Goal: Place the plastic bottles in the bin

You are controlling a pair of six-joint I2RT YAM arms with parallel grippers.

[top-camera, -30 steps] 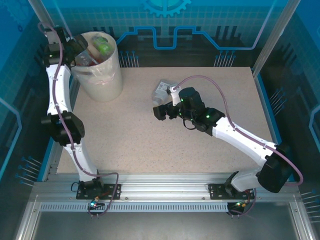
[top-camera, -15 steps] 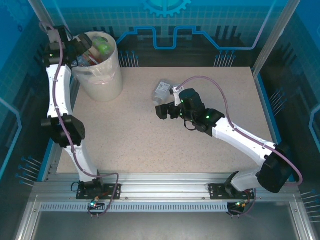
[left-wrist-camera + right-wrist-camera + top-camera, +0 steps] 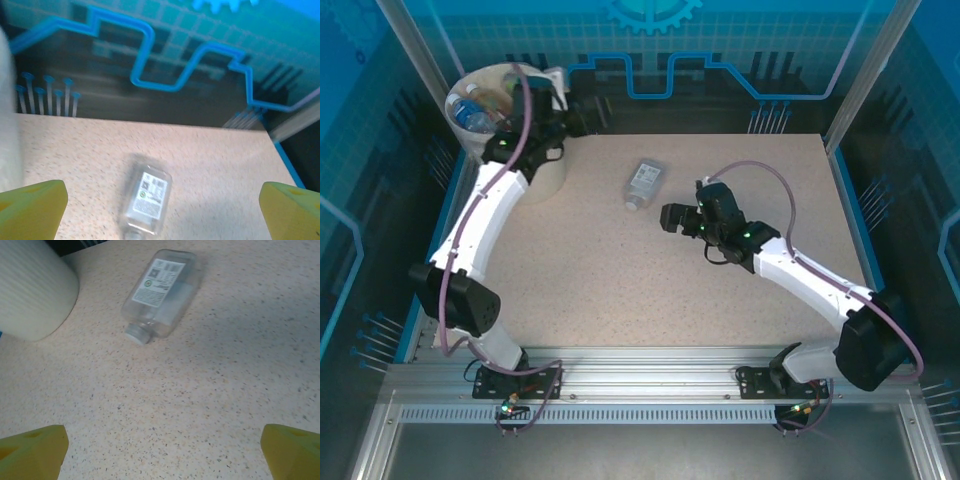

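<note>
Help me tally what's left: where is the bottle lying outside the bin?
The clear bottle lies flat on the table, far middle in the top view, right of the bin and beyond the open right gripper.

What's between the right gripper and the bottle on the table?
Nothing: just bare table between the open right gripper and the bottle lying flat, as the right wrist view shows.

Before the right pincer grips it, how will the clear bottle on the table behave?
The clear bottle looks empty, so probably light and easily pushed. Its flat, label-up side suggests it will not roll. Its clear walls look thin and may dent.
</note>
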